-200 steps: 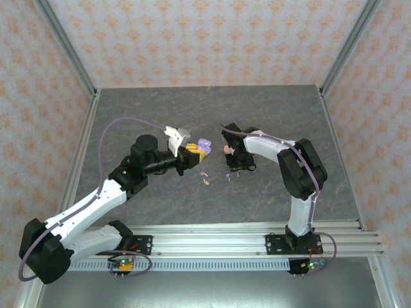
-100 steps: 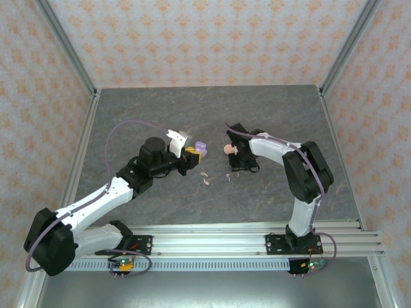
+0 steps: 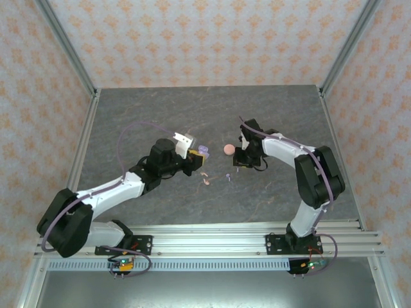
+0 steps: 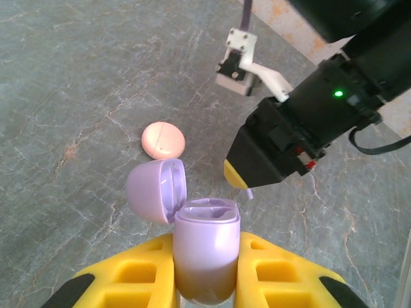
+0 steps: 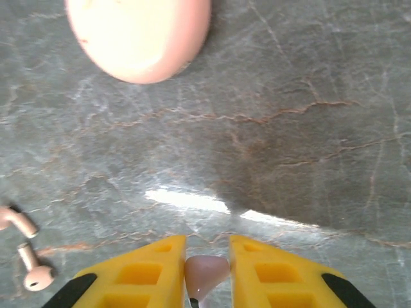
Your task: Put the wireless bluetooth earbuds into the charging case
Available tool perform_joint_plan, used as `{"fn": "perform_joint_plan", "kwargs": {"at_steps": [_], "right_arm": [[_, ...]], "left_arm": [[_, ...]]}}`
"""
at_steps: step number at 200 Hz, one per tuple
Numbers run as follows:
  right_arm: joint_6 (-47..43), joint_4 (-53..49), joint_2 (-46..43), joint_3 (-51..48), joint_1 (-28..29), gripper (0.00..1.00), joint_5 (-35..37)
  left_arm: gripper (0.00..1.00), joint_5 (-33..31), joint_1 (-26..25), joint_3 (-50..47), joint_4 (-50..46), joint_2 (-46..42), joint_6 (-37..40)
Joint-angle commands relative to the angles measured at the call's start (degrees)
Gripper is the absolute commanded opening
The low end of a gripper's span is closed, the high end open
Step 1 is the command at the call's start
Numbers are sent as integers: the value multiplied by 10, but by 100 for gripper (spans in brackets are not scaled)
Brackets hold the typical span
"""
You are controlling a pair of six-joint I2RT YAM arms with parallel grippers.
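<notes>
The lilac charging case (image 4: 205, 247) stands upright between my left gripper's (image 4: 206, 239) yellow fingers, its lid (image 4: 156, 191) hinged open to the left and both sockets empty. In the top view it (image 3: 201, 152) sits at the tip of the left gripper (image 3: 194, 156). My right gripper (image 5: 207, 247) (image 3: 239, 160) is shut on a lilac earbud (image 5: 207, 273), low over the table just right of the case. Two pale pink earbuds (image 5: 16, 221) (image 5: 35, 269) lie on the table, and a lilac earbud (image 3: 228, 176) lies near them.
A closed pink case (image 3: 228, 149) lies on the grey marbled table (image 3: 276, 115) between the two grippers, near the top of the right wrist view (image 5: 138, 35). Metal frame posts and patterned walls ring the table.
The right gripper has drawn back to the right, leaving the pink case uncovered. The left arm has shifted a little, lowering the lilac case. Both grips are unchanged.
</notes>
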Motion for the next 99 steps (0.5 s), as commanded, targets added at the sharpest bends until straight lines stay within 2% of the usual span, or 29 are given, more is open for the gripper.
{"fn": "perform_joint_plan", "kwargs": {"at_steps": [1,26,99], "right_arm": [[19,33,-27,-9,-7,23,-44],[33,56,-42,-9,-7,23,-78],[59,87,-85,9,-15,24,-149]], "left_arm": [[20,-8,-4,0,65,28,-15],[20,4,-4,2,108,60,-24],[20,32,-4,16,151,102,-28]]}}
